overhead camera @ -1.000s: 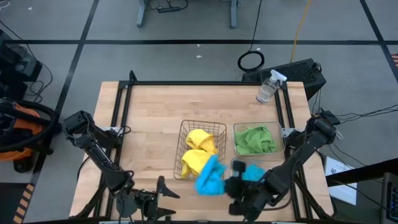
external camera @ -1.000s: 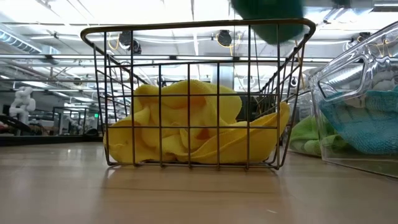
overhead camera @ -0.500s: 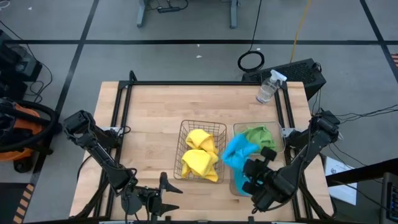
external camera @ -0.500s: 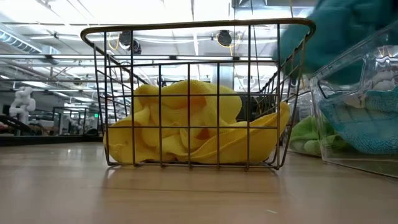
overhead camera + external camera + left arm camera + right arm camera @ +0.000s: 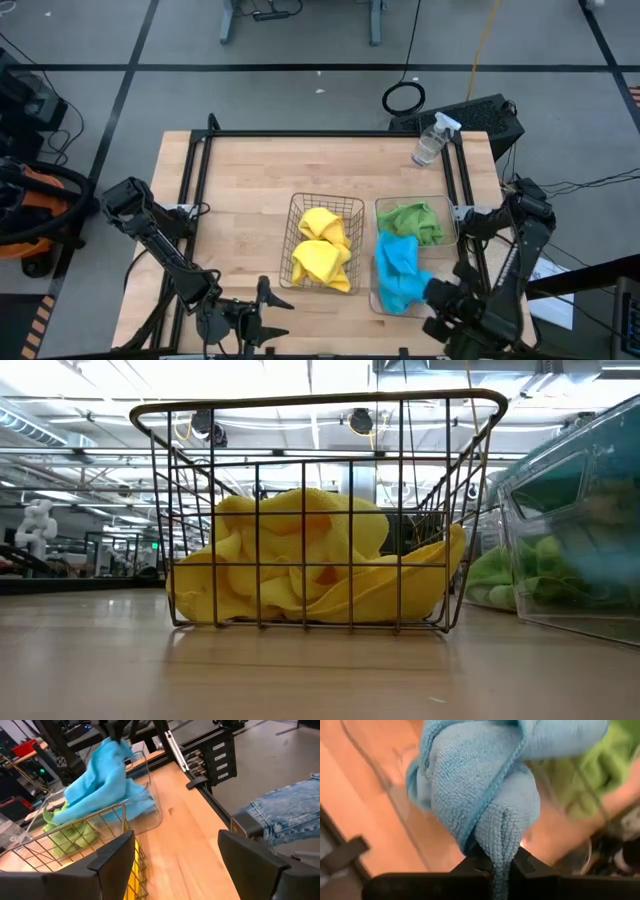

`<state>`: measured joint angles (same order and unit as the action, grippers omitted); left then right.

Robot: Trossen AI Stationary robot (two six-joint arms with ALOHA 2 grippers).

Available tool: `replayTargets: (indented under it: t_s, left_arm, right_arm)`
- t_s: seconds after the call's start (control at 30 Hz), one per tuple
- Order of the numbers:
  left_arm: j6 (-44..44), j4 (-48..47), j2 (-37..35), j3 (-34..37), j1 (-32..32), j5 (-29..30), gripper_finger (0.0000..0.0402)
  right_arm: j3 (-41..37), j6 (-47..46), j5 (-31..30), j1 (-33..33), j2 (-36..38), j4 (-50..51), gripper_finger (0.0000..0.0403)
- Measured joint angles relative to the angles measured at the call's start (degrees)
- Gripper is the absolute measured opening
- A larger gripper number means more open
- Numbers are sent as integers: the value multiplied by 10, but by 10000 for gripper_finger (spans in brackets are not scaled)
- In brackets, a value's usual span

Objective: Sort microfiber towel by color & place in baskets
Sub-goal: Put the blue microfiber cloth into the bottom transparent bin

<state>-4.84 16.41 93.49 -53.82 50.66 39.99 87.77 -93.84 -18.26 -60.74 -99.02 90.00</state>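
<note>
Right tool (image 5: pixel 501 865) pinches the blue towel (image 5: pixel 398 270), which partly hides the near tub; left tool (image 5: pixel 175 865) gapes.

**Four cameras covering one sorting table**

Overhead, one is looking straight down. Another is sitting at tabletop level, close against the wire basket (image 5: pixel 315 510). Wrist cameras are peering past their fingers; both are sharing the blue towel (image 5: pixel 102 782) with the overhead.

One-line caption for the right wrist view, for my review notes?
Right gripper shut on a blue towel, hanging it over a clear tub, green towel beyond.
</note>
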Motion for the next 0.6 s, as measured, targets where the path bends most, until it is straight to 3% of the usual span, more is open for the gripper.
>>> replayTargets:
  t_s: [0.3,0.47,0.6]
  left_arm:
    - [0,7,0,0,-9,-1,290]
    - [0,7,0,0,-9,-3,290]
    - [0,7,0,0,-9,-3,290]
  right_arm:
    - [0,-75,84,-47,0,-1,6]
    - [1,-58,127,-47,0,-55,6]
    - [30,-27,121,-47,0,-80,3]
